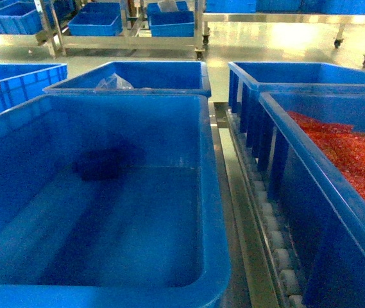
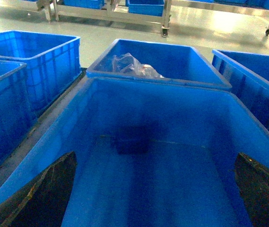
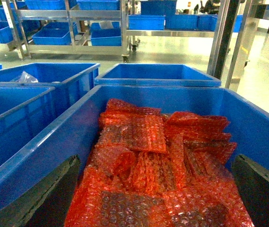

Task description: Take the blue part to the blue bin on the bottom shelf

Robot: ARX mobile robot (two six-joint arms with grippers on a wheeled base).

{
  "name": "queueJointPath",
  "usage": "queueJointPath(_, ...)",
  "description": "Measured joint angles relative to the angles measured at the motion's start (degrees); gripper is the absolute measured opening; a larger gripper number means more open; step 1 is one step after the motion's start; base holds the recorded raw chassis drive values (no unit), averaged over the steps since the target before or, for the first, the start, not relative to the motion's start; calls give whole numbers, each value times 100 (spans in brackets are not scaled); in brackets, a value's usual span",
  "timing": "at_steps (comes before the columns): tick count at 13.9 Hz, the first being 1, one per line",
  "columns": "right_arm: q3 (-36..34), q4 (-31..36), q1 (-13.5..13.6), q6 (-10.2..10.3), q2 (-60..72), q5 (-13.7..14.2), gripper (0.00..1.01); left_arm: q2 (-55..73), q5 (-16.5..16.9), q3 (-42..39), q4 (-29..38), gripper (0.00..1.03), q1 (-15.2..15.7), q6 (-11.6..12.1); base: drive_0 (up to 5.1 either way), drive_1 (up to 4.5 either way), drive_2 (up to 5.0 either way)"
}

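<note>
Left gripper [image 2: 155, 189] fingers spread wide over blue bin [image 2: 39, 142]; blue part [image 2: 132, 141] lies inside. Right gripper [image 3: 155, 189] gapes above red bubble wrap [image 3: 148, 165].

I see red bubble-wrap pouches [image 3: 158, 161] heaped in the right-hand tub [image 1: 297, 192], crumpled clear plastic bag [image 2: 133, 66] in the tub behind [image 2: 158, 61], wheeled racks [image 1: 131, 38] of blue crates beyond

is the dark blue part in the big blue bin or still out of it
In. The blue part lies on the floor of the blue bin near its far wall; the left wrist view shows it there too, with nothing gripping it.
</note>
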Motion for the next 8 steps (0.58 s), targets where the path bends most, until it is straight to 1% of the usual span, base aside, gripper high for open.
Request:
queueJointPath(4,0,0,0,0,0,0,98,0,2,0,0,98,0,0,0,0,0)
queueJointPath(5,0,0,0,0,0,0,98,11,11,-11,107,97,2,24,0,0,0)
queueJointPath(6,0,0,0,0,0,0,98,-83,398,-348,1060,82,238,422,0,0,0)
queueJointPath(7,0,0,0,0,0,0,98,-507,638,-706,1029,66,564,643,0,0,0)
queueJointPath(8,0,-2,0,0,0,0,98,-820,896,-920,881,50,868,741,0,0,0)
